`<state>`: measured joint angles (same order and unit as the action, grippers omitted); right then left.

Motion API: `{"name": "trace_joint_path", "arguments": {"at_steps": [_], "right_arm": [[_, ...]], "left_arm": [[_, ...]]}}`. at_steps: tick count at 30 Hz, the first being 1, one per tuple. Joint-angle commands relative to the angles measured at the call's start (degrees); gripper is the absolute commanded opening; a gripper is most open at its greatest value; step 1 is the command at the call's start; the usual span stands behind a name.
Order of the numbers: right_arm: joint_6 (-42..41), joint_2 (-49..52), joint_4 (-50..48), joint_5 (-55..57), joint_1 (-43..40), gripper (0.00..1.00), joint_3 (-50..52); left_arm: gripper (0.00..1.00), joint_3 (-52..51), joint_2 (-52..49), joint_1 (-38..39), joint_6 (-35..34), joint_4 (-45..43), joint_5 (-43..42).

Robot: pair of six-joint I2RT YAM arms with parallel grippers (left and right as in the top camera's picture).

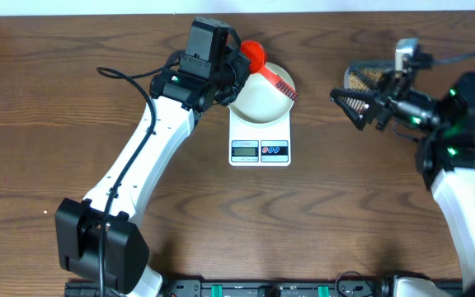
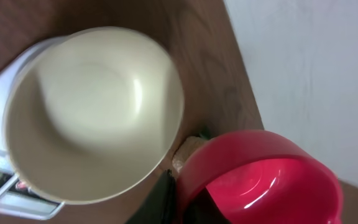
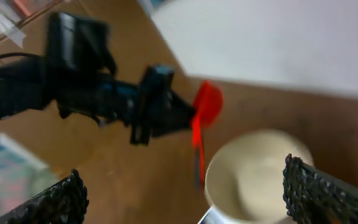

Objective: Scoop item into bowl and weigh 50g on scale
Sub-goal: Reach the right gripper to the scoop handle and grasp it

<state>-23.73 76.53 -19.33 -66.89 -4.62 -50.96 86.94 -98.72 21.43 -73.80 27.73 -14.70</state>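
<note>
The white bowl (image 1: 261,97) stands empty on the white scale (image 1: 260,149). It also shows in the left wrist view (image 2: 92,112) and the right wrist view (image 3: 260,180). My left gripper (image 1: 237,68) is at the bowl's back left rim, shut on a red scoop (image 1: 255,54). The scoop's handle lies across the bowl's back right rim. Its cup (image 2: 263,183) looks empty beside my left fingers (image 2: 169,199). The tan beans (image 1: 363,77) lie in a clear tub at the back right. My right gripper (image 1: 355,105) is open and empty just in front of the tub, its fingers (image 3: 182,183) pointing toward the bowl.
The scale's display and its red and blue buttons (image 1: 274,149) face the front edge. The left arm's cable (image 1: 126,78) loops over the table at the back left. A white wall (image 2: 316,68) lies beyond the table's back edge.
</note>
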Motion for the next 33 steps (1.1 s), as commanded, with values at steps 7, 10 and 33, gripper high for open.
{"name": "trace_joint_path", "arguments": {"at_steps": [7, 10, 33], "right_arm": [[-21.05, 12.87, -3.76, 3.8, 2.75, 0.91, -0.98], [-20.81, 14.27, -5.33, 6.99, 6.47, 0.77, -0.98], [-21.53, 14.51, -0.52, 22.21, 21.24, 0.44, -0.98]], "left_arm": [[0.07, 0.28, -0.31, 2.14, -10.78, 2.23, 0.42], [0.07, 0.28, -0.31, 2.82, -10.78, 2.21, 0.42], [0.07, 0.26, -0.31, 2.6, -10.78, 14.08, 6.6]]}}
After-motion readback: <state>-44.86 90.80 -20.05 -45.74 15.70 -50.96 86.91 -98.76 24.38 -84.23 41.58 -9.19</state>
